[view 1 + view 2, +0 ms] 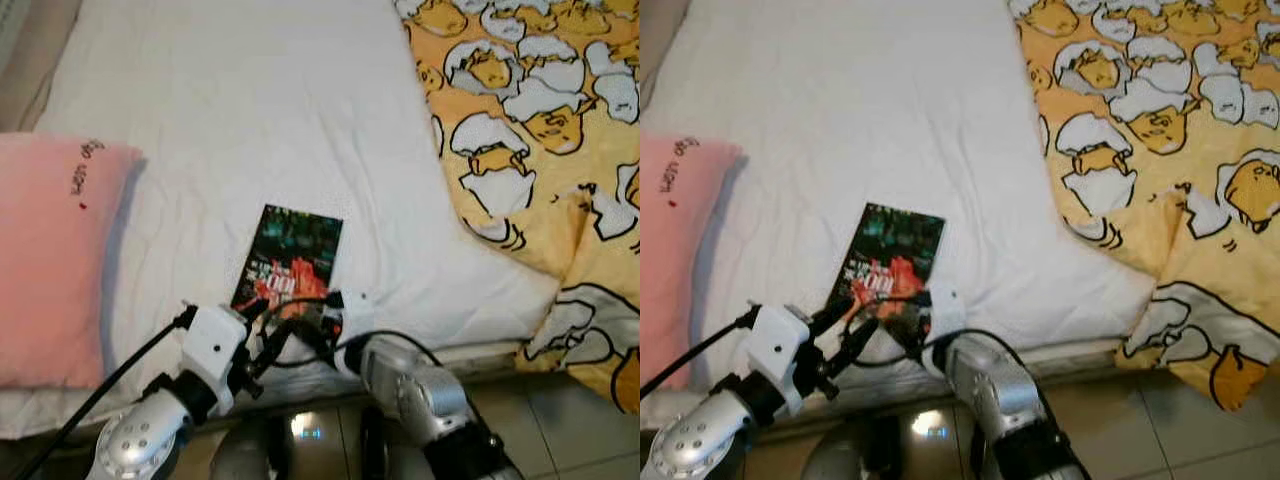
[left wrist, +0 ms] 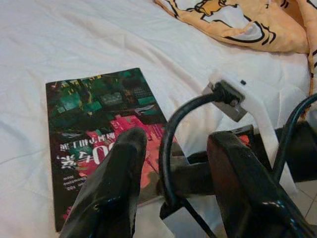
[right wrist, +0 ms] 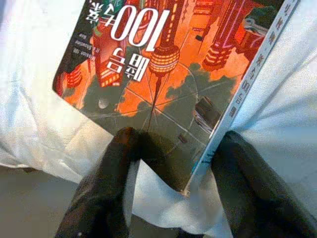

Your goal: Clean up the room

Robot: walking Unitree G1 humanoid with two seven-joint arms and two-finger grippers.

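**Both grippers at the book's near end**

Head views: book flat on white bed sheet, between pink pillow and yellow duvet.

Left wrist: left gripper spread apart, hovering above cover.

Right wrist: right gripper spread, straddling book's corner, not clamped.

A book lies on the bed near its front edge, with a pillow to its left and a blanket to its right. Both grippers sit at the book's near end, the left gripper beside the right gripper, whose fingers straddle the book's corner.
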